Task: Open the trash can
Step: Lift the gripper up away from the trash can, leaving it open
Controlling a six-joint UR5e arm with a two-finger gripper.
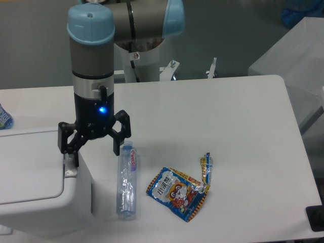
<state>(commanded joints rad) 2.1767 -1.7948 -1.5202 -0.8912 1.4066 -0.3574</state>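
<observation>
The trash can (35, 192) is a big white box at the lower left, its flat lid down. A small grey tab (70, 170) sits on its right top edge. My gripper (95, 158) hangs open straight above that edge. Its left finger (74, 158) reaches down to the tab; I cannot tell whether it touches. The right finger (116, 146) hangs beside the can, over the table, close to the cap of a clear plastic bottle (126, 182).
The bottle lies lengthwise just right of the can. A colourful snack wrapper (177, 192) and a thin yellow wrapper (204, 167) lie further right on the white table (212, 116). A bluish object (4, 117) pokes in at the left edge.
</observation>
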